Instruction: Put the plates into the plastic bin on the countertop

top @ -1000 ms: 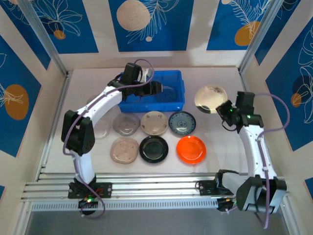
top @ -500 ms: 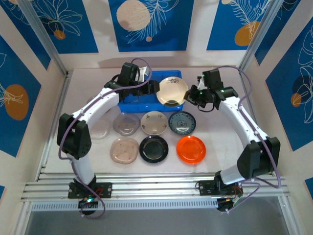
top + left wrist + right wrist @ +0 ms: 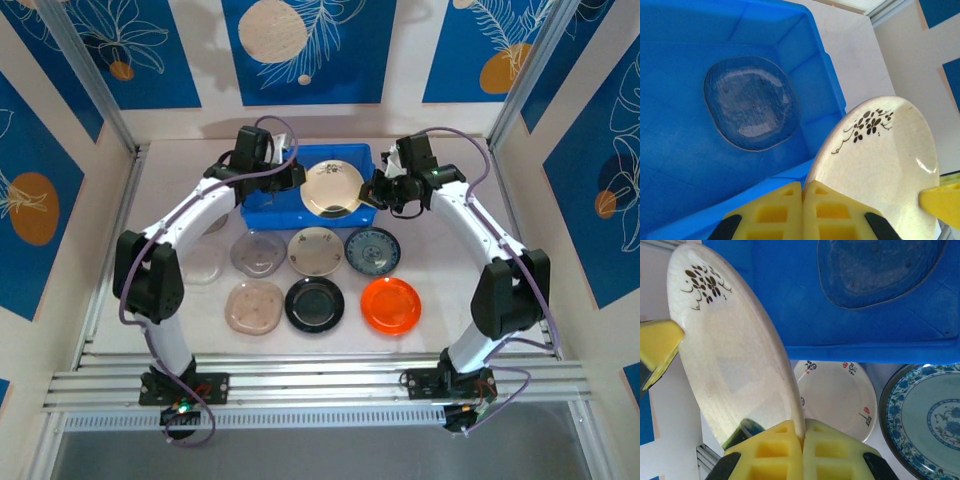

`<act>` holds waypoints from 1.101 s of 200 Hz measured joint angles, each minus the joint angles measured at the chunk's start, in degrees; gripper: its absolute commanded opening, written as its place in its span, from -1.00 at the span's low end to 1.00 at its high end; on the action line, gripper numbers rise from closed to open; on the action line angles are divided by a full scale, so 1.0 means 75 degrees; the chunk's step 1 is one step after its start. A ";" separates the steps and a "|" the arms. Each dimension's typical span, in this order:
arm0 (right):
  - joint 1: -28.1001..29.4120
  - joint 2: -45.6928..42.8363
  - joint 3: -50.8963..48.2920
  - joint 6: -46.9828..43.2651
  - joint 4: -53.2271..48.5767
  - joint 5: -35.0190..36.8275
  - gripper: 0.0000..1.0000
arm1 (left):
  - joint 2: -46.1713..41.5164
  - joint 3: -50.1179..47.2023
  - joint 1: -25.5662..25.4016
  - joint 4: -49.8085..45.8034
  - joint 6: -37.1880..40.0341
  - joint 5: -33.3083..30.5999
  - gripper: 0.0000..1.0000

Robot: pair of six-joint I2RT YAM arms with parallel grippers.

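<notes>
As the left tool (image 3: 298,181) and right tool (image 3: 372,195) clamp opposite rims, the cream plate (image 3: 333,188) hangs over the plastic bin (image 3: 264,213).

Seen from above, the light is bright and even, and the counter (image 3: 450,290) carries only soft, faint shadows. The black plate (image 3: 314,303) and the orange-red plate (image 3: 390,305) each show small glossy highlights.

At my left wrist, the cream plate (image 3: 880,165) has a white glint toward 4 o'clock. The clear plate (image 3: 751,109) gives a milky sheen against the saturated blue bin (image 3: 680,150).

At my right wrist, the cream plate's face looks pale and low in contrast. The yellow pads of my left gripper (image 3: 802,210) and right gripper (image 3: 802,455) sit soft-focused at 6 o'clock.
</notes>
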 measured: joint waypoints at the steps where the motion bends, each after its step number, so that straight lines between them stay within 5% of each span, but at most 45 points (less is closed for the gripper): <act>1: 0.0000 0.0015 0.0000 0.0000 0.0003 -0.0009 -0.95 | 0.0000 -0.0015 0.0006 0.0009 -0.0003 0.0006 -1.00; 49: -0.0032 0.0425 0.0192 0.0195 0.0478 -0.0393 -0.70 | -0.0143 -0.0667 0.0297 0.0711 -0.0764 0.0431 -1.00; 65: -0.0026 0.0600 0.0423 0.0280 0.0673 -0.0510 -0.90 | -0.0149 -0.0740 0.0356 0.0863 -0.0994 0.0525 -1.00; 105: -0.0041 0.1072 0.0793 0.0396 0.0877 -0.0717 -1.00 | -0.0289 -0.0781 0.0580 0.1032 -0.1169 0.0597 -1.00; 127: 0.0017 0.1373 0.1151 0.0434 0.0994 -0.0886 -1.00 | -0.0393 -0.0810 0.0729 0.1017 -0.1142 0.0685 0.05; 139: 0.0111 0.1603 0.1457 0.0440 0.1064 -0.0909 -1.00 | -0.0548 -0.0868 0.0764 0.0944 -0.1113 0.0711 0.38; 170: 0.0388 0.2541 0.2786 0.0358 0.0839 -0.0874 -1.00 | -0.1139 -0.0924 0.0935 0.0472 -0.0787 0.0525 0.60; 220: 0.0734 0.4456 0.5528 -0.0114 -0.0219 -0.0274 -1.00 | -0.2130 -0.1346 0.1498 0.0041 -0.0286 -0.0017 0.63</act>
